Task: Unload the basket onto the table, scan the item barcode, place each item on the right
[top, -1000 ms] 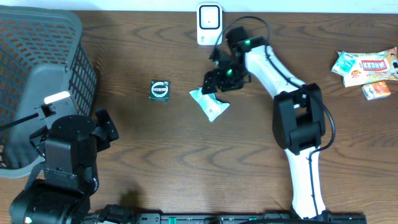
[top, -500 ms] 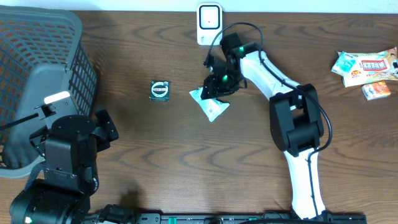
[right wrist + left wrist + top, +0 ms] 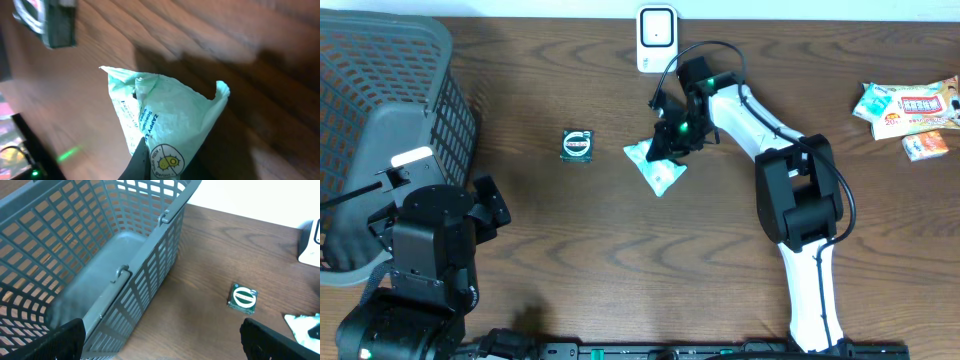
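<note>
Nearest, the left gripper [image 3: 160,335] hangs with its jaws wide apart beside the grey basket [image 3: 380,120], holding nothing. Mid-table, the right gripper [image 3: 668,143] is pinched on the upper edge of the pale green packet [image 3: 657,172], which lies on the table [image 3: 570,260] right of the small green box [image 3: 578,144] and in front of the white scanner [image 3: 657,40]. Only the right wrist view shows the packet's print and round yellow logo. A second ago those jaws stood open over the packet; now they have clamped it.
</note>
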Controlling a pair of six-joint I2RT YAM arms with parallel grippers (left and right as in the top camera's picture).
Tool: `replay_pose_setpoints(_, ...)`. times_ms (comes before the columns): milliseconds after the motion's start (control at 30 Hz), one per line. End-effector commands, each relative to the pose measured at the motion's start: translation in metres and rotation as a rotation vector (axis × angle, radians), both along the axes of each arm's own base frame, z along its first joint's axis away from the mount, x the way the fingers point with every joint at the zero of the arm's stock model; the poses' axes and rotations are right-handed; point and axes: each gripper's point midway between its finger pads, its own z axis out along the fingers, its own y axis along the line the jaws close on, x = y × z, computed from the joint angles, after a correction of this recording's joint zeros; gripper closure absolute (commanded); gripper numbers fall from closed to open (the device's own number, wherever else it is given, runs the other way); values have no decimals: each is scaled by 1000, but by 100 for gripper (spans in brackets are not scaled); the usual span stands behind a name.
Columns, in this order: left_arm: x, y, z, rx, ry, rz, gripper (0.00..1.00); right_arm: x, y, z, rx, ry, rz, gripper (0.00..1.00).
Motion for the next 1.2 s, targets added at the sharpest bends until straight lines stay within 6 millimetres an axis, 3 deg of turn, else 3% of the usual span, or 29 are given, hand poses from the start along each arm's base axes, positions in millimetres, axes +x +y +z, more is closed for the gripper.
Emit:
replay_pose_setpoints(0, -1, 2, 4, 2, -9, 10, 3, 24, 5, 68, 131, -110, -23, 99)
replay_pose_setpoints(300, -1, 2, 4, 2, -9, 10, 2, 32, -11, 181, 350, -271, -37, 99)
replay_pose_setpoints(500, -1, 2, 4, 2, -9, 10, 2, 23, -22, 226, 372, -355, -42, 99)
replay_pose_setpoints(833, -1, 2, 4, 2, -9, 10, 2, -18, -8, 247, 453, -209, -11, 99)
replay_pose_setpoints(1167, -1, 2, 4, 2, -9, 10, 2, -24, -7, 245, 445, -193, 0, 99)
